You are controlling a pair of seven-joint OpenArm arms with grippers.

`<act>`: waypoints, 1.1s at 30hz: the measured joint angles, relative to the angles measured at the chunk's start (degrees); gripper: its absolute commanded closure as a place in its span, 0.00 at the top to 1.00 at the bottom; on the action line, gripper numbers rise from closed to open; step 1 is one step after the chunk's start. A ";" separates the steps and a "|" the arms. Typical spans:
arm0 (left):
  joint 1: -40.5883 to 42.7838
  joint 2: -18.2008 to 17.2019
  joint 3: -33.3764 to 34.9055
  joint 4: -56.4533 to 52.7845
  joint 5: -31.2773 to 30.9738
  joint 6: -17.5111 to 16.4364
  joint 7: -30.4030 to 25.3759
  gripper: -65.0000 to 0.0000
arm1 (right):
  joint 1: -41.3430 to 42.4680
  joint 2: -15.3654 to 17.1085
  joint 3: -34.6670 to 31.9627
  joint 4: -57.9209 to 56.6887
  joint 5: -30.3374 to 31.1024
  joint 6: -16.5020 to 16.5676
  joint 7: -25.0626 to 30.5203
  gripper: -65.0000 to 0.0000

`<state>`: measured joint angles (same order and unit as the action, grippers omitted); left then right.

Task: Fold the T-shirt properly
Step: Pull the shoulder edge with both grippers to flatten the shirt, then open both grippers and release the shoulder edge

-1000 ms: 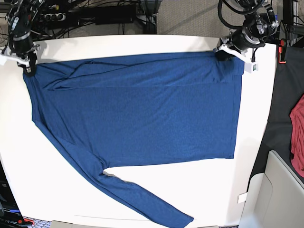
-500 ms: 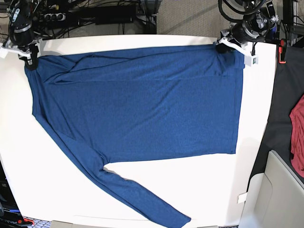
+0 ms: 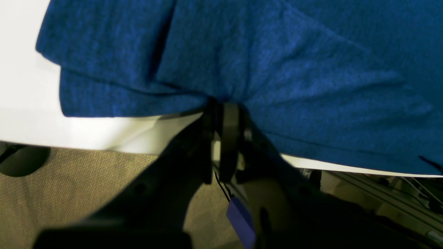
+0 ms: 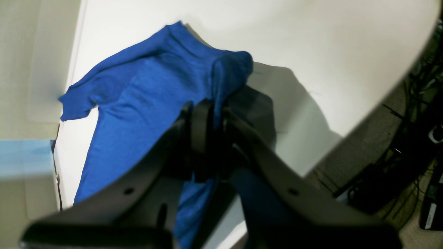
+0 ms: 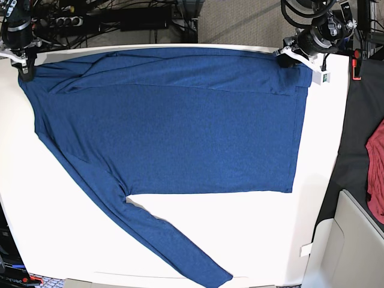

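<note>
The blue long-sleeved T-shirt (image 5: 174, 126) lies spread flat on the white table (image 5: 72, 240), one sleeve trailing to the front edge (image 5: 180, 252). My left gripper (image 5: 289, 55) is at the far right corner, shut on the shirt's hem edge; the left wrist view shows its jaws pinching blue fabric (image 3: 221, 103). My right gripper (image 5: 24, 65) is at the far left corner, shut on the shirt's shoulder end; the right wrist view shows cloth bunched between its jaws (image 4: 214, 103).
A red cloth (image 5: 377, 174) hangs at the right beside a black surface. A pale bin (image 5: 348, 246) stands at the front right. Cables and a power strip (image 5: 66, 21) lie behind the table's far edge.
Both grippers have pulled the shirt's far edge toward the table's back edge and outward. The right gripper moved further left, stretching the shirt flatter; the sleeve slid slightly.
</note>
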<state>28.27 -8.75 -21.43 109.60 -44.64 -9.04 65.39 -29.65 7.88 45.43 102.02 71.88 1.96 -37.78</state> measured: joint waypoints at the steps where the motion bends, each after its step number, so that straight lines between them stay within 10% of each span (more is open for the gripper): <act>1: 0.00 0.02 0.00 0.00 0.00 0.00 0.00 0.00 | -0.02 0.02 -0.02 0.00 -0.02 0.07 -0.02 0.05; 10: 0.00 0.04 0.00 0.00 0.07 0.02 0.50 0.03 | -0.13 -1.62 0.37 0.02 -2.69 -0.66 0.28 0.27; 33: 0.59 0.04 0.00 0.07 -0.17 0.00 3.58 0.24 | 1.03 -1.90 0.37 0.04 -2.69 -0.55 0.28 0.27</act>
<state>28.86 -8.71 -21.43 109.67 -44.82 -9.04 68.97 -28.62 5.98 45.80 102.06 69.19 1.41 -37.50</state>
